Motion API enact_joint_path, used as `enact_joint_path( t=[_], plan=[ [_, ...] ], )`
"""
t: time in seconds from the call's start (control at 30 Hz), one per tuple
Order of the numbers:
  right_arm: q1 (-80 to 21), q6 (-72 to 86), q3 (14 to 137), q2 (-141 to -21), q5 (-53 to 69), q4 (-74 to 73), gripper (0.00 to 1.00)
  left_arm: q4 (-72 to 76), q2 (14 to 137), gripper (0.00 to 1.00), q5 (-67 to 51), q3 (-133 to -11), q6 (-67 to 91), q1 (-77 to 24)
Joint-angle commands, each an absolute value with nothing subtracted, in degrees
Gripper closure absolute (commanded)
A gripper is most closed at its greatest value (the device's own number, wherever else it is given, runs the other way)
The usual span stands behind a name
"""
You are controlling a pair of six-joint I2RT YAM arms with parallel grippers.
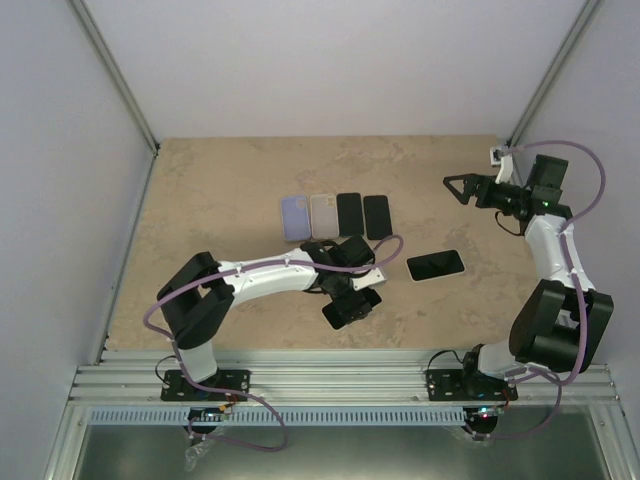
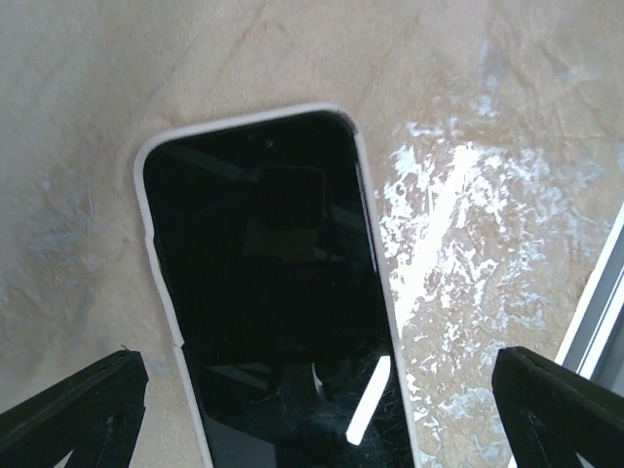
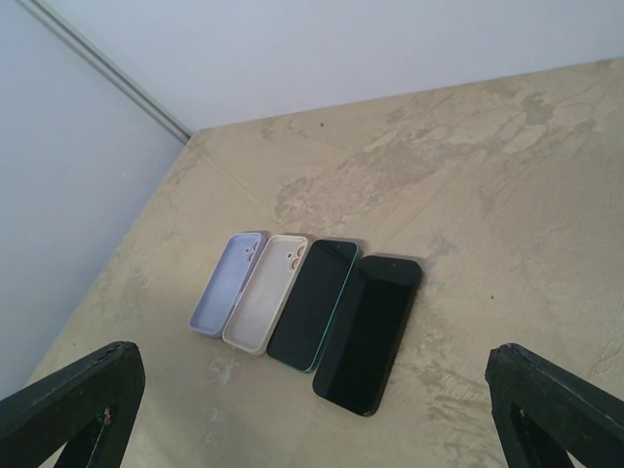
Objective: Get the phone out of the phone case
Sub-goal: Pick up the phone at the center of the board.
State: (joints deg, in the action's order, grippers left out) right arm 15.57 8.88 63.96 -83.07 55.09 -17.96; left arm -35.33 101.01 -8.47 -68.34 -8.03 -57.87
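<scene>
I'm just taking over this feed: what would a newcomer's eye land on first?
A row of four at mid-table: lilac case, cream case, teal-cased phone, black phone. Nearer the arms, a white-cased phone lies screen up between the open left jaws, and a second cased phone lies just right of it. The right jaws hang open at the far right.

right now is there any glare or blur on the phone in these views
Left wrist: a bright glare patch on the table right of the cased phone, plus a reflected streak on its screen. Right wrist: even light, the row of cases and phones sharp, with faint shadows. Top external: flat light, no glare, the left arm partly hiding that phone.
</scene>
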Motion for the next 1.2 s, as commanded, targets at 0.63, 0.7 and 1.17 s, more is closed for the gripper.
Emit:
enact_joint_path(
  t=[0.63, 0.7, 1.17],
  plan=[
    [15.91, 9.23, 62.56, -81.21, 56.12, -16.18, 0.02, -35.48, 106.49, 0.01, -10.26, -68.26, -2.86, -56.43],
    [15.92, 9.21, 62.58, -81.21, 56.12, -16.18, 0.02, -35.57, 107.24, 0.01, -10.93, -68.32, -2.95, -56.7],
    [16.0, 9.14, 62.67, -81.04, 56.09, -16.44, 0.02, -35.43, 110.85, 0.03, -3.72, -68.77, -3.02, -61.44]
  ],
)
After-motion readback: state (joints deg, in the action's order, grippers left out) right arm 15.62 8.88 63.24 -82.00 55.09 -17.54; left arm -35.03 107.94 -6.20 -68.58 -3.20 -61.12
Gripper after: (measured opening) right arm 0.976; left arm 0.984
